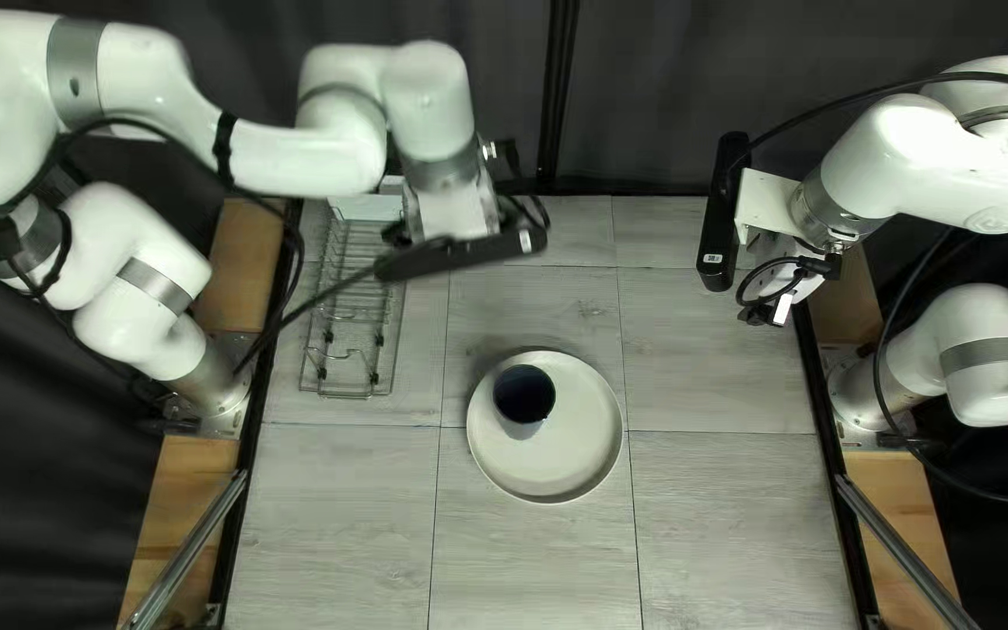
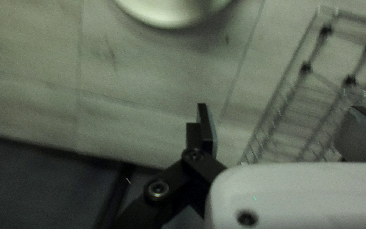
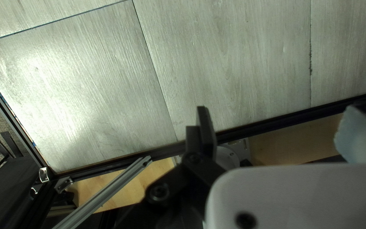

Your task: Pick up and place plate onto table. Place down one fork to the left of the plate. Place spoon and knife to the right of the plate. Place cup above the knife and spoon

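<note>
Cup [image 1: 524, 397]: on plate [image 1: 568, 467], to the near side and slightly right of left fingers [image 2: 207, 127]
Nearer arm: left
Both fingers: spread

Your left arm [image 1: 294, 158] reaches over the far left, left tool [image 1: 516, 198] open; your right arm [image 1: 912, 158] holds your right tool [image 1: 768, 310] open, far right.

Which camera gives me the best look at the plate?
The top left view: it shows the plate whole in outline, with the cup standing on it. The left wrist view catches only part of its curved edge, cut off by the picture's border. The right wrist view doesn't show it.
</note>
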